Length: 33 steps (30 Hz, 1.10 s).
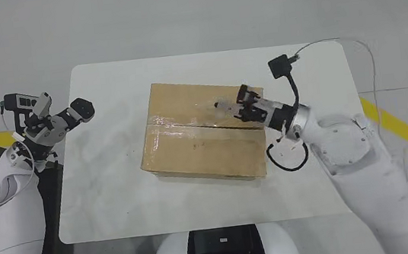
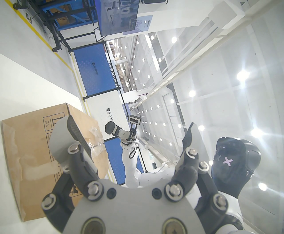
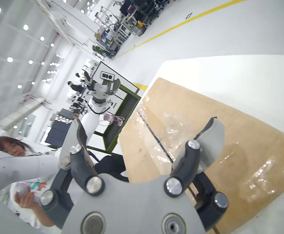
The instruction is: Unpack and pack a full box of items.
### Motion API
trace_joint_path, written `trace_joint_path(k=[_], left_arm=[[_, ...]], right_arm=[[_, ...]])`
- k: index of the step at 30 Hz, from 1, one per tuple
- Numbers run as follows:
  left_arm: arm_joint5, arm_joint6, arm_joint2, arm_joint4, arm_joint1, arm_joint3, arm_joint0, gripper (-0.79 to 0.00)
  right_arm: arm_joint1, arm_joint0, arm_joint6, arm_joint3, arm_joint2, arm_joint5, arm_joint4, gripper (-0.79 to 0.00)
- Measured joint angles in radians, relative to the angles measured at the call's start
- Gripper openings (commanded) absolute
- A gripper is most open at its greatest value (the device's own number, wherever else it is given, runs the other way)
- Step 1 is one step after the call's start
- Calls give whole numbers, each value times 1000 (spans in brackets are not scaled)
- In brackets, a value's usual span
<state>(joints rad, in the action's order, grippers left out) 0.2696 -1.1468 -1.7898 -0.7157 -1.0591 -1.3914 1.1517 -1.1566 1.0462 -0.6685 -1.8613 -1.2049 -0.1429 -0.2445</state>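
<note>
1. Box (image 1: 198,139): a closed cardboard carton standing flat on the middle of the white table (image 1: 121,198). The top flaps meet in a seam running along the box's length. Clear tape (image 3: 177,130) covers the seam and is wrinkled in places.
2. Right gripper (image 1: 241,105): located above the box top, at the end of the seam nearest the right arm. The jaws are spread wide and grip nothing.
3. Right gripper, detail: one finger (image 3: 212,133) lies over the taped cardboard, just beside the seam. Whether it touches the box cannot be told.
4. Left gripper (image 1: 79,110): located at the left edge of the table, well apart from the box, with bare tabletop between them. The jaws are spread wide and grip nothing.
5. Left gripper, detail: in the left wrist view, the box's short side faces the gripper, beyond one finger (image 2: 66,133). This side carries printed handling symbols and a strip of tape.
</note>
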Motion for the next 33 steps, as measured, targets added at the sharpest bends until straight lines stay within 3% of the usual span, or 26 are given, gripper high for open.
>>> trace_joint_path(k=[8, 18, 22, 28, 33], left_arm=[[0, 0, 0, 0, 0, 0, 0, 0], [0, 0, 0, 0, 0, 0, 0, 0], [0, 0, 0, 0, 0, 0, 0, 0], [0, 0, 0, 0, 0, 0, 0, 0], [0, 0, 0, 0, 0, 0, 0, 0]], right_arm=[[3, -14, -17, -85, 88, 67, -376, 0], [4, -41, -137, -147, 171, 84, -667, -3], [3, -52, -172, -154, 203, 65, -753, -46], [-1, -59, -190, -162, 229, 51, -842, -237], [-3, -66, -207, -156, 236, 43, -894, -274]])
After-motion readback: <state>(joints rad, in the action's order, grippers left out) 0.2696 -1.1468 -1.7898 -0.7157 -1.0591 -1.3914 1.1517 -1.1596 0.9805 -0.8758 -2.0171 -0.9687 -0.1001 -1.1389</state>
